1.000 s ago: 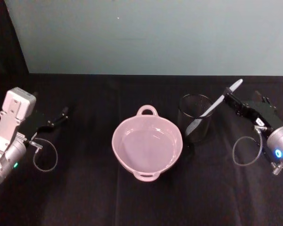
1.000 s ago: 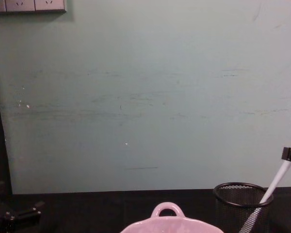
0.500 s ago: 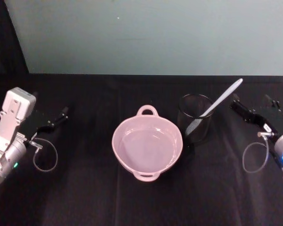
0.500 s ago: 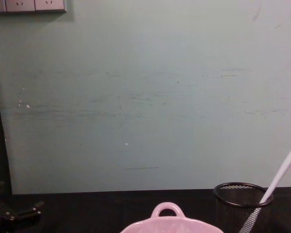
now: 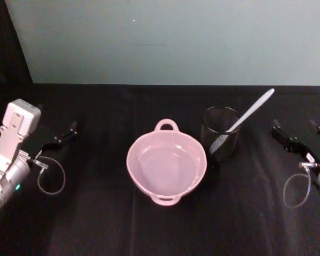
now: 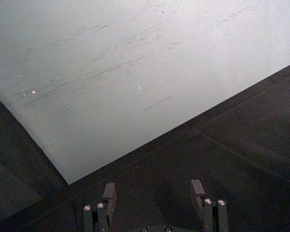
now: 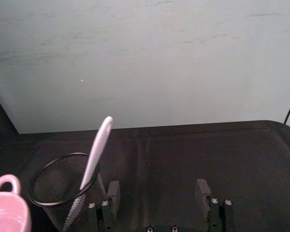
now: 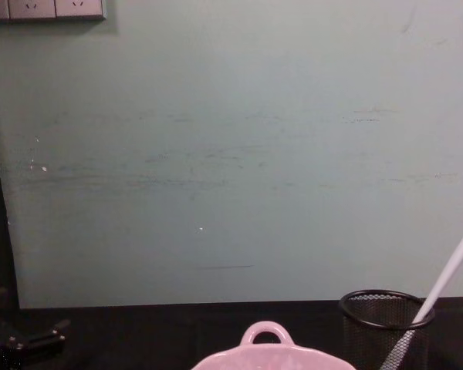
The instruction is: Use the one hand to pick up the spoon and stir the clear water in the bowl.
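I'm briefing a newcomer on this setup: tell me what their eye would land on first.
First, the pale pink bowl at the middle of the black table, clear water inside. Just to its right stands a black mesh cup with the white spoon leaning out of it toward the right. The right hand sits open at the table's right edge, apart from the spoon; the left hand rests far left.

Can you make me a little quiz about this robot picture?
1. True or false: the spoon lies in the bowl.
2. Which gripper is nearer the spoon? A) left B) right
3. Fill in: the spoon stands in a black mesh ____.

Key: 1. False, it leans in the cup beside the bowl. 2. B, open and apart from the spoon; the left one is parked, open, at the table's left. 3. cup.
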